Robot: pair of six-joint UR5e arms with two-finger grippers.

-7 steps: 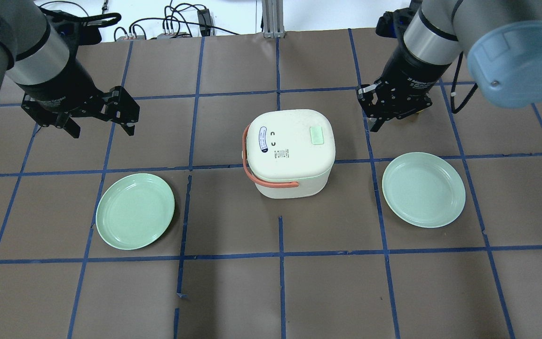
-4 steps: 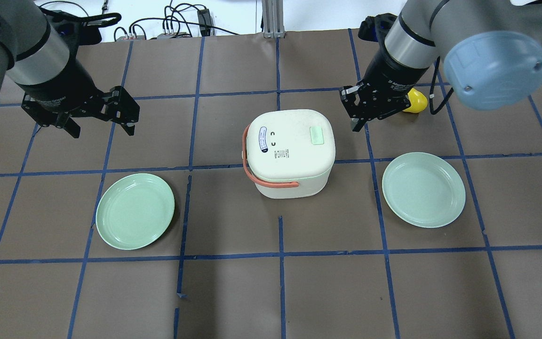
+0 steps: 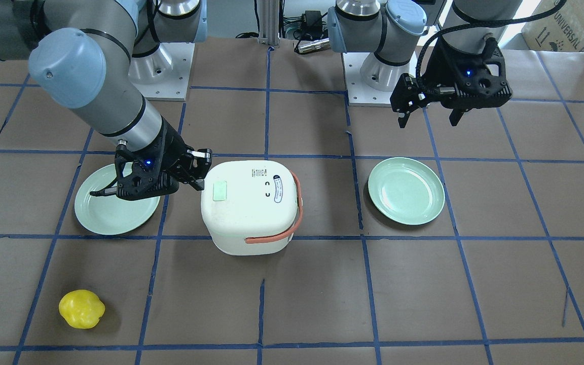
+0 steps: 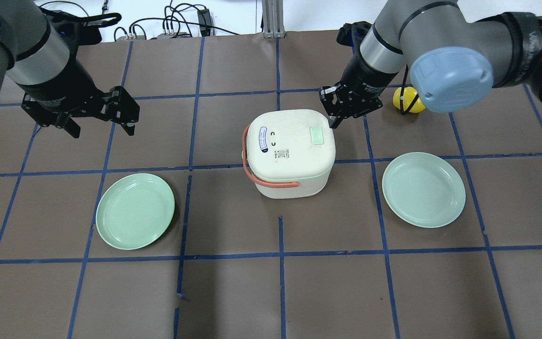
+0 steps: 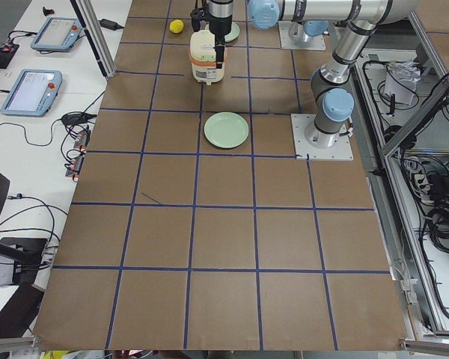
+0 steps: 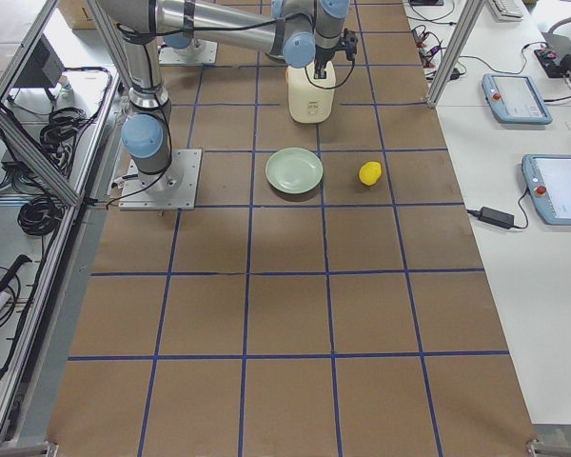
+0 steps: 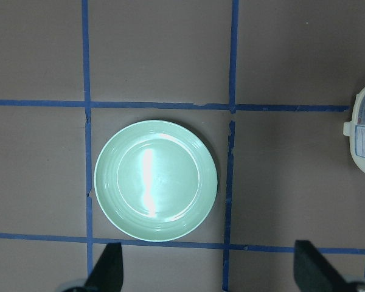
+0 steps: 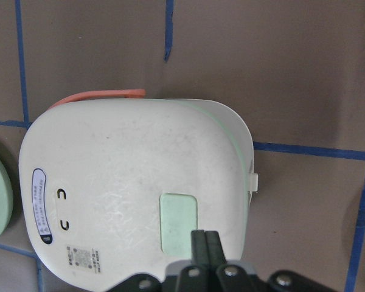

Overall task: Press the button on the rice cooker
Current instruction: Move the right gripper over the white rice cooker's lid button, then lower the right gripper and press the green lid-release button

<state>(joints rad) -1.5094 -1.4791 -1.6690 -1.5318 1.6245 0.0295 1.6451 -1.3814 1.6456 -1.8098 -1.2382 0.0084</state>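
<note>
The white rice cooker (image 4: 290, 155) with an orange handle stands mid-table, with a pale green button (image 4: 317, 135) on its lid. It also shows in the front view (image 3: 249, 213) and the right wrist view (image 8: 121, 182). My right gripper (image 4: 332, 123) is shut and empty at the lid's edge beside the button. In the right wrist view its closed fingertips (image 8: 205, 243) overlap the near edge of the button (image 8: 179, 219); I cannot tell whether they touch it. My left gripper (image 4: 102, 131) is open and empty, well to the cooker's left, above the table.
Two pale green plates lie on the brown paper, one on the left (image 4: 135, 211) and one on the right (image 4: 423, 189). A yellow fruit-like object (image 4: 405, 98) lies behind the right arm. Cables run along the table's far edge.
My right arm has swung left from beside the right plate to the cooker's lid edge, uncovering the yellow object. The left arm has not moved.
</note>
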